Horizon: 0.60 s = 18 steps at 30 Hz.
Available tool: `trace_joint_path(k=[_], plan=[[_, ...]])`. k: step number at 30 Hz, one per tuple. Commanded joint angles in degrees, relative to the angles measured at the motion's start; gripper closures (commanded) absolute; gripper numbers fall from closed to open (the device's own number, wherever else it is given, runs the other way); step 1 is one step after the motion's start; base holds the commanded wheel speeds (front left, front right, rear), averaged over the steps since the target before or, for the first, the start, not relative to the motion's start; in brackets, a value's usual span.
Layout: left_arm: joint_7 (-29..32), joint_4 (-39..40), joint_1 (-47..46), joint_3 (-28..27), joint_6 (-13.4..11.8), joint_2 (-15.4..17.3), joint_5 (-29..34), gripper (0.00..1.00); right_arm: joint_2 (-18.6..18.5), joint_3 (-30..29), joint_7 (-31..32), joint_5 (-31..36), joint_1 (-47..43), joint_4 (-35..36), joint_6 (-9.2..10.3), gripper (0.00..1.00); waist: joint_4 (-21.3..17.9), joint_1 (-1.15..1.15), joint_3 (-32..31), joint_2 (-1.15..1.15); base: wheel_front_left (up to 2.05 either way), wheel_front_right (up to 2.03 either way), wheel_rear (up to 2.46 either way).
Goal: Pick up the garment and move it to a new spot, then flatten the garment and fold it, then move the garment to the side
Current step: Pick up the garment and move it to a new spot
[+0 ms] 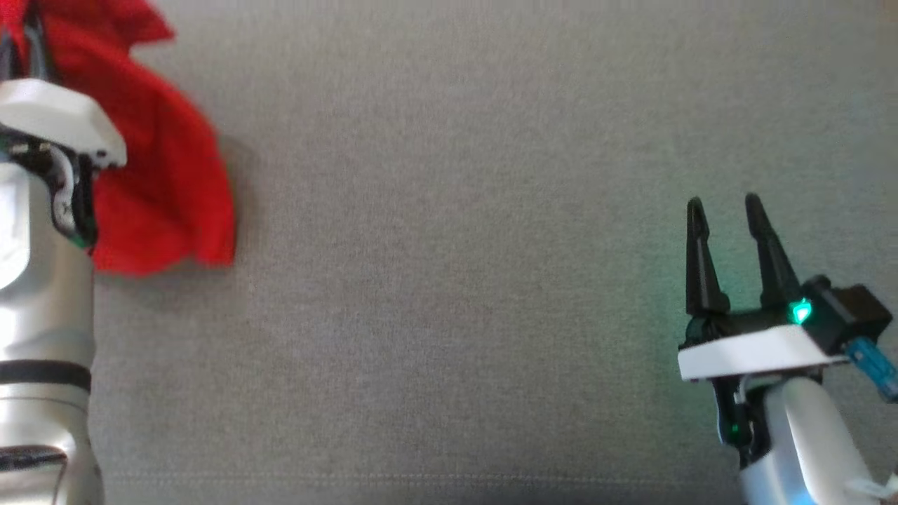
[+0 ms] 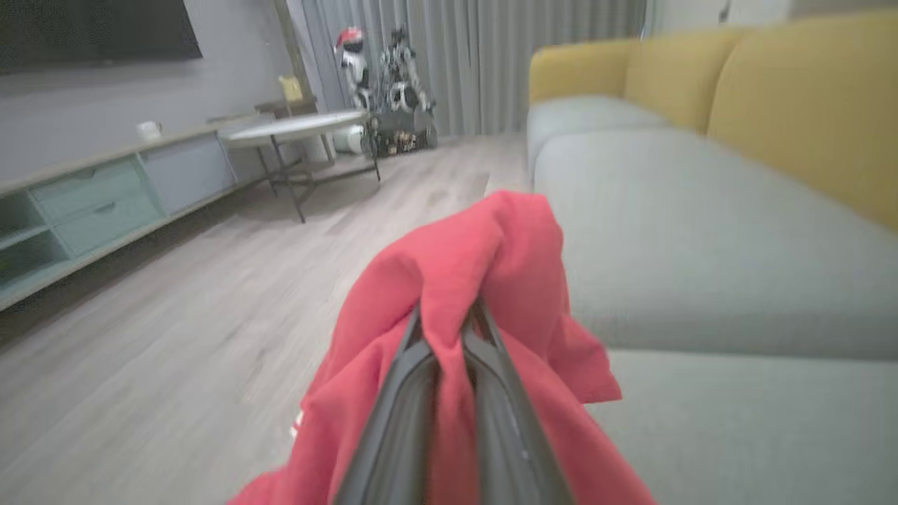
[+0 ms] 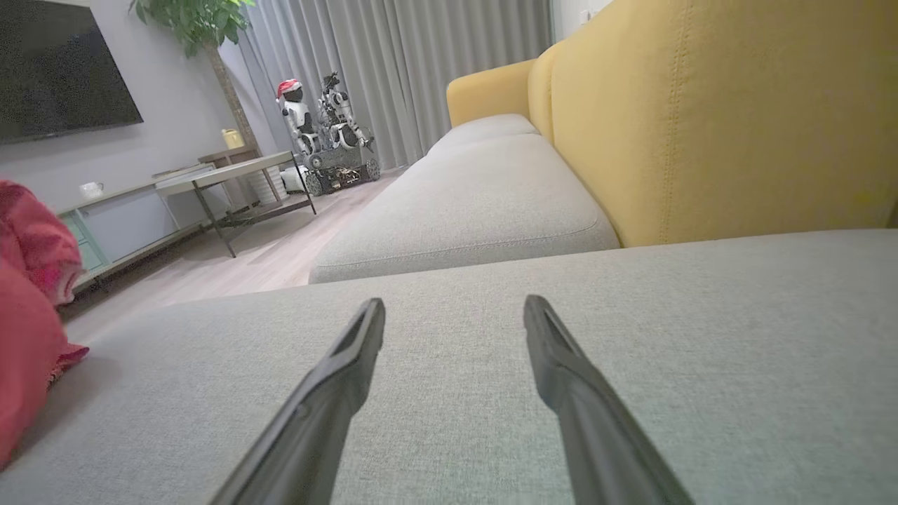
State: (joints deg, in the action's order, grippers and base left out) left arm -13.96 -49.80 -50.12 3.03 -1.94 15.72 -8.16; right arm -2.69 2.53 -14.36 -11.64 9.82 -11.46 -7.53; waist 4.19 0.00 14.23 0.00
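The garment [image 1: 161,182] is a red cloth, bunched at the far left of the grey sofa cushion [image 1: 456,280]. My left gripper [image 2: 449,314] is shut on a fold of the garment [image 2: 491,259], which drapes over both fingers and hides their tips. In the head view the pale left forearm [image 1: 42,280] covers part of the cloth. My right gripper [image 1: 726,205] stands open at the right, low over the cushion, with nothing between its fingers. In the right wrist view the gripper [image 3: 454,308] is open too, and the garment [image 3: 28,337] shows at the left edge, its lower part on the cushion.
A yellow sofa back [image 3: 701,119] rises behind the seat, and a second grey cushion [image 3: 477,203] lies beyond it. Off the left end are a wooden floor [image 2: 175,315], a round table [image 2: 302,130], a low cabinet [image 2: 98,203] and a small robot [image 3: 330,133] by the curtain.
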Motion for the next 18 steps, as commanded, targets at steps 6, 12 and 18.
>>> trace_joint_path(k=[6,12,18], plan=[[-1.0,15.7,2.1,-0.7,0.7,0.1,-0.9,1.00,-0.2,1.2,-0.6,-2.0,-2.0,0.8,0.04,0.00,-1.1,0.00,-6.2,0.00,0.00,0.00,0.00],[2.6,27.3,4.5,2.2,1.4,-3.2,-1.6,1.00,-0.2,1.1,-0.6,-3.0,-3.0,0.6,0.04,0.00,-2.1,0.00,-9.1,0.00,0.00,0.00,0.00],[8.0,35.6,5.8,5.9,1.7,-6.8,-2.2,1.00,-0.2,1.6,-0.6,-3.7,-2.7,0.9,0.04,0.00,-4.6,0.00,-9.4,0.00,0.00,0.00,0.00]])
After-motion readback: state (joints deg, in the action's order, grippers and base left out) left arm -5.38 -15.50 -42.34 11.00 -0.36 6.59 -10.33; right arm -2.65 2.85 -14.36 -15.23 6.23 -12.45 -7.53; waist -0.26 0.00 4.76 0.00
